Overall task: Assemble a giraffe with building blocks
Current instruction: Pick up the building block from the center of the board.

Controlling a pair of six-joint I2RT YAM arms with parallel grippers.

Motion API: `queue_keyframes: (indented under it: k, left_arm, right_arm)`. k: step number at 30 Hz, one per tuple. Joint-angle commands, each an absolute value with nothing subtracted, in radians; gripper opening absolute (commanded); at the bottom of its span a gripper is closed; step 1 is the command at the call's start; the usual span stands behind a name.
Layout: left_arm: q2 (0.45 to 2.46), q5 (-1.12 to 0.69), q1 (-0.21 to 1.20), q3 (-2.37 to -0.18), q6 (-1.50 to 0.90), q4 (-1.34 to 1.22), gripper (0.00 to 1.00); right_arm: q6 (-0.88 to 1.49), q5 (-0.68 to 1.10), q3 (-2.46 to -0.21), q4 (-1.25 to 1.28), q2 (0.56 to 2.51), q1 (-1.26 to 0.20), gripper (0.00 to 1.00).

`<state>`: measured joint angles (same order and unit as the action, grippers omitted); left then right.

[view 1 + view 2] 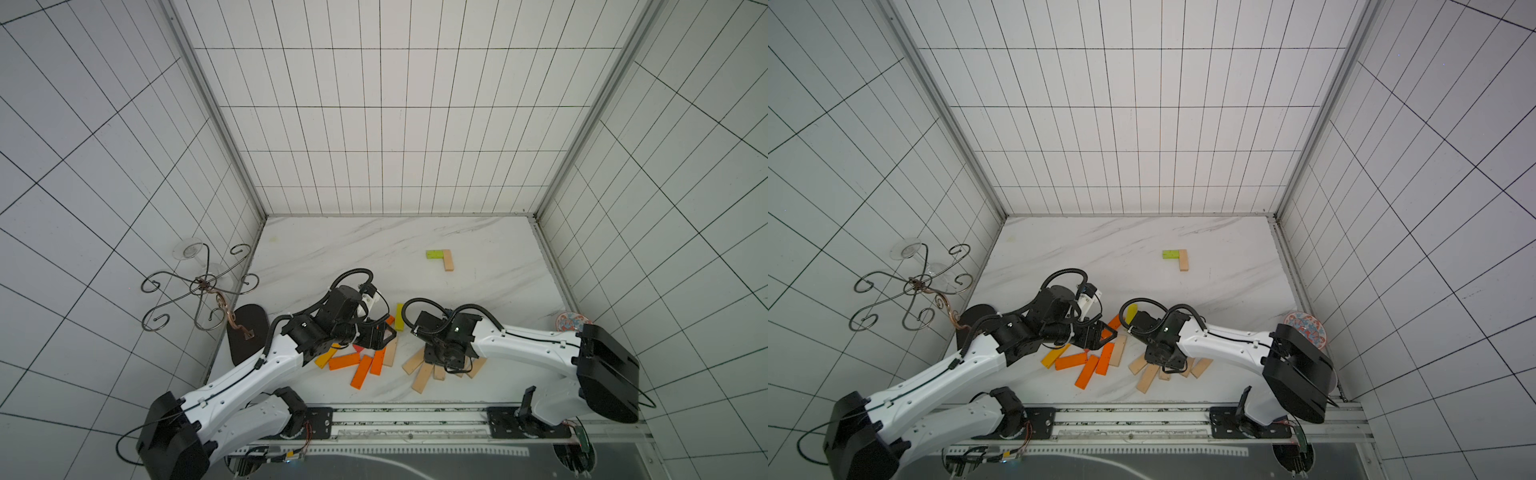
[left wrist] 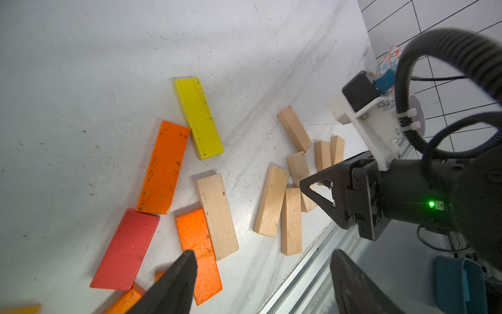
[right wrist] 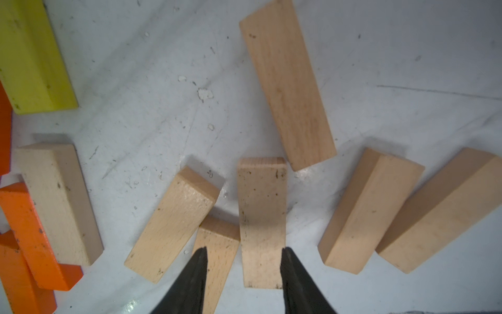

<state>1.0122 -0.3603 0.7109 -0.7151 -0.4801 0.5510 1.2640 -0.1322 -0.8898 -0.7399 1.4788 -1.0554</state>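
Right gripper (image 3: 243, 248), jaws apart, straddles one pale wooden block (image 3: 261, 201).

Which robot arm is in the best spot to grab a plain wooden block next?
The right one. The right gripper hangs with open jaws right over a plain wooden block in its wrist view. The left gripper is open too, but it sits by the orange blocks, away from the plain pile.

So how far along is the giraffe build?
Early. Done: only a green block and a wood block laid in an L at the far side. In hand: nothing lifted; right gripper straddles a plain block, left gripper hangs open over the orange blocks. To do: nearly every block lies loose.
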Motion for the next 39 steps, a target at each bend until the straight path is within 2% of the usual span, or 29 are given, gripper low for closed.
queue_keyframes:
  k: [1, 19, 22, 29, 35, 39]
  left_arm:
    - [1.012, -0.383, 0.727, -0.692, -0.508, 0.49, 0.77]
    - [1.029, -0.395, 0.729, -0.68, -0.497, 0.469, 0.77]
    - [1.028, -0.394, 0.728, -0.678, -0.496, 0.469, 0.77]
    - [1.036, -0.395, 0.728, -0.679, -0.497, 0.462, 0.77]
    - [1.055, -0.396, 0.727, -0.699, -0.493, 0.458, 0.77]
    - [1.071, -0.396, 0.718, -0.721, -0.483, 0.456, 0.77]
  right_arm:
    - [1.271, -0.173, -0.832, -0.754, 1.484, -1.035, 0.45]
    - [1.169, -0.141, -0.833, -0.692, 1.609, -0.988, 0.41]
    - [1.164, -0.145, -0.833, -0.693, 1.617, -0.988, 0.38]
    - [1.155, -0.169, -0.853, -0.736, 1.579, -0.982, 0.25]
    - [1.072, -0.21, -0.94, -0.868, 1.472, -0.961, 0.23]
    - [0.951, -0.252, -1.005, -0.921, 1.395, -0.872, 0.23]
